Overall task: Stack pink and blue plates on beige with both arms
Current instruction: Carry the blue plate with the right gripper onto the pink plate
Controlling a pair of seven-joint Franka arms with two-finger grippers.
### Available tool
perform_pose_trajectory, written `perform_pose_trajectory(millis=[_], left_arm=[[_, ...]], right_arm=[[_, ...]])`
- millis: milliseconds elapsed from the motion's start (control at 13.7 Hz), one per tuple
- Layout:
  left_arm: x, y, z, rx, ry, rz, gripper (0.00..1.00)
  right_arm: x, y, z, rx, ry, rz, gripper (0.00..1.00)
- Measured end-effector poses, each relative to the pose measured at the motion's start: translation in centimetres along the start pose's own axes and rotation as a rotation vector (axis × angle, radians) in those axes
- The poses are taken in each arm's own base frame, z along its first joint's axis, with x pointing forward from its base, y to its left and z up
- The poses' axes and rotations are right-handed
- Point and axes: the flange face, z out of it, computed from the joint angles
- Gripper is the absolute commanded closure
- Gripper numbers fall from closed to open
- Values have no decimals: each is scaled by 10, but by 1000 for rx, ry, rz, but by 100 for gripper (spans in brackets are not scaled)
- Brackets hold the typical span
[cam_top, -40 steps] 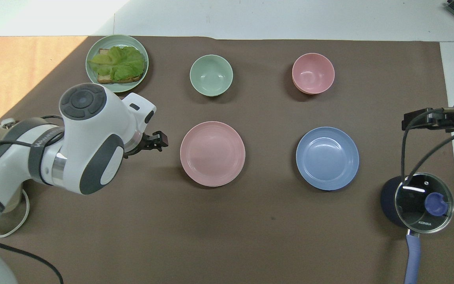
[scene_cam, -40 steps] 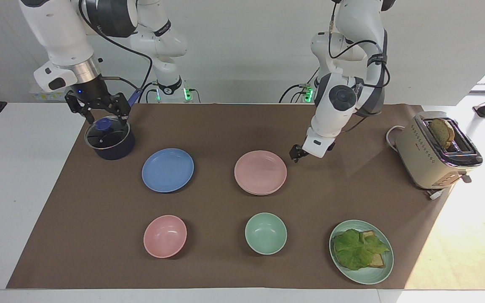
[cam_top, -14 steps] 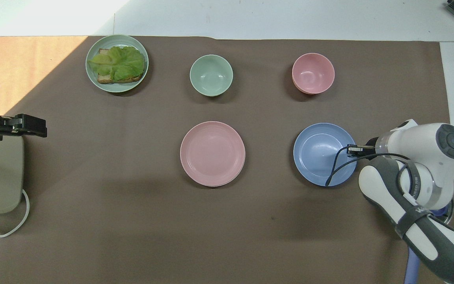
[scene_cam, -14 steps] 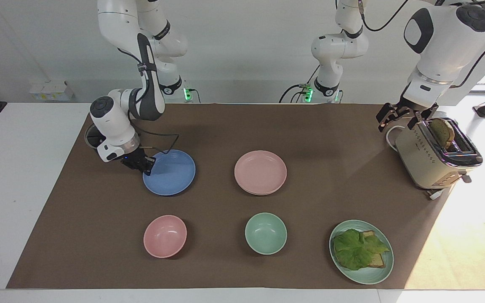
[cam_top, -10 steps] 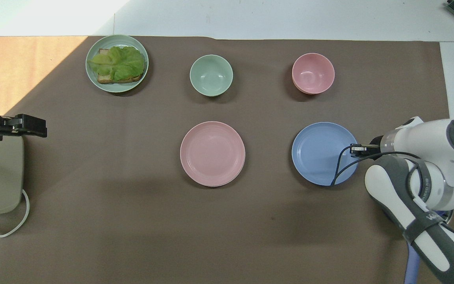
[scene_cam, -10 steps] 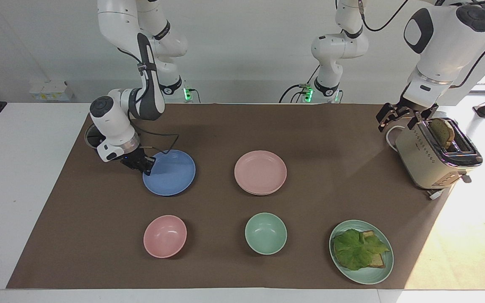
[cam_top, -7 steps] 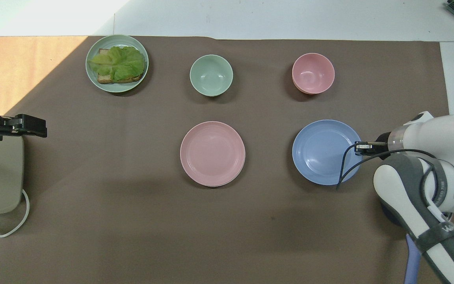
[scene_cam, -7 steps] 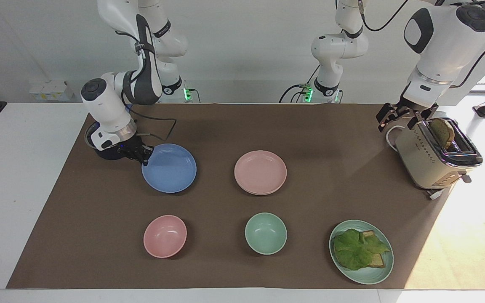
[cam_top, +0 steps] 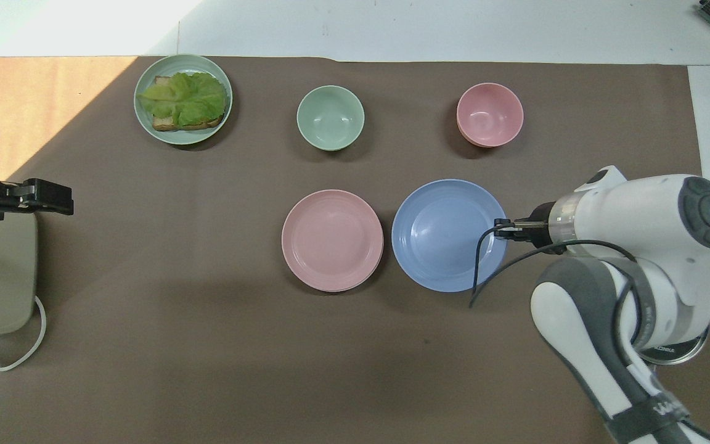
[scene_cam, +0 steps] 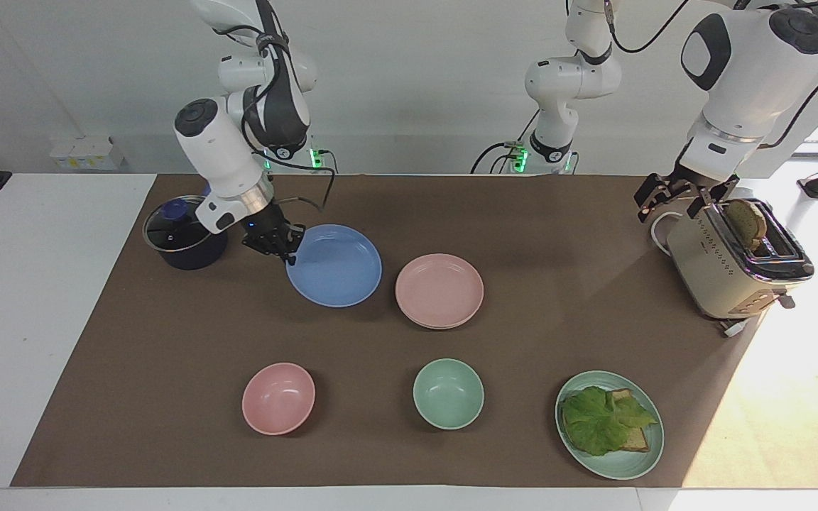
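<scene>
Beside the pink plate (scene_cam: 439, 290), the blue plate (scene_cam: 334, 265) is pinched by the right gripper (scene_cam: 287, 253); the left gripper (scene_cam: 670, 200) is held spread over the toaster (scene_cam: 725, 273).

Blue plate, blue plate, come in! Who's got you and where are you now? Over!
Right tool shut on blue plate rim, plate raised beside pink plate. Left tool open, waiting over toaster. Nothing in the way.

You see the blue plate (scene_cam: 335, 265) lifted off the mat, slightly tilted, just beside the pink plate (scene_cam: 439, 290).
</scene>
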Motion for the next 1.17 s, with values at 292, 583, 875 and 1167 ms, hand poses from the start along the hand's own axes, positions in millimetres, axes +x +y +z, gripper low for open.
perform_pose_trajectory(millis=[292, 583, 875, 1167], left_arm=[[0, 0, 0, 0, 0, 0, 0], [0, 0, 0, 0, 0, 0, 0], [0, 0, 0, 0, 0, 0, 0], [0, 0, 0, 0, 0, 0, 0]], right_arm=[[-28, -85, 37, 14, -5, -13, 100], [-40, -117, 67, 15, -14, -43, 100], [-30, -122, 74, 31, 31, -35, 100], [-25, -121, 87, 35, 48, -19, 100]])
